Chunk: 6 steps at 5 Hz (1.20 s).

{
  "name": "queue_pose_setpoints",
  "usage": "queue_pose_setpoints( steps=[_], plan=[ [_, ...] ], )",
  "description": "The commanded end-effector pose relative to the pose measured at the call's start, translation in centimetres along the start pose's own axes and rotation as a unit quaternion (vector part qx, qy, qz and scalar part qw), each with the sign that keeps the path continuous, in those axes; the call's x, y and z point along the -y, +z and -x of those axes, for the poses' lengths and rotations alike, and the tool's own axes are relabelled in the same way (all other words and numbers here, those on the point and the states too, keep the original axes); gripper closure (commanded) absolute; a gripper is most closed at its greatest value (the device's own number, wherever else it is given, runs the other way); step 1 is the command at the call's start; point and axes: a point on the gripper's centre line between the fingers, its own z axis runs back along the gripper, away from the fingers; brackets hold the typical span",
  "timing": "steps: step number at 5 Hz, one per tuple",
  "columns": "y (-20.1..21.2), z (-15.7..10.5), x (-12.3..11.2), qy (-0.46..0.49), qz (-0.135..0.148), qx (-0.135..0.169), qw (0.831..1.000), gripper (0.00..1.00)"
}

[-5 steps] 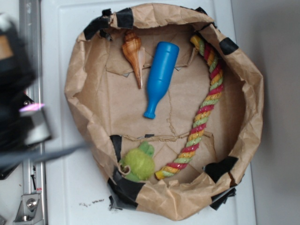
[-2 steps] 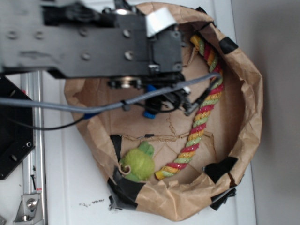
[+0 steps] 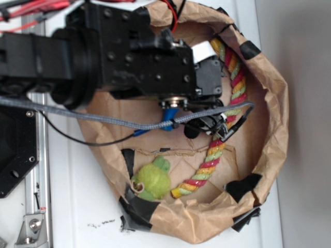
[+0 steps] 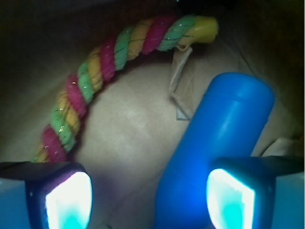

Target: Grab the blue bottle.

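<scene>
Gripper spread wide, holding nothing; blue bottle lies off-centre under its right finger, rope ahead-left, so closing from here risks the finger landing on the body and rolling it away.

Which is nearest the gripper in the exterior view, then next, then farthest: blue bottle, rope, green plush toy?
From the gripper:
1. blue bottle, mostly hidden under the arm, beside the fingers.
2. rope, along the right wall; too close to the bottle to rank firmly.
3. green plush toy, bottom left, clearly farthest.
</scene>
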Motion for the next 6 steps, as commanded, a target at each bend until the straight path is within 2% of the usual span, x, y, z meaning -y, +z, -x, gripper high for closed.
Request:
queue_pose_setpoints(
  steps=[1, 2, 3, 4, 5, 6],
  plan=[
    [-1.7, 1.0, -0.6, 0.015, 0.037, -0.086, 0.995, 0.00],
    [0.0, 1.1, -1.8, 0.024, -0.023, -0.077, 0.997, 0.00],
    [2.1, 2.7, -3.2, 0.035, -0.052, -0.080, 0.995, 0.00],
    [3.6, 3.4, -3.7, 0.035, -0.070, -0.076, 0.994, 0.00],
    [3.1, 3.0, -3.2, 0.021, -0.058, -0.072, 0.995, 0.00],
    [2.7, 1.0, -3.4, -0.027, -0.061, -0.054, 0.996, 0.00]
  ],
)
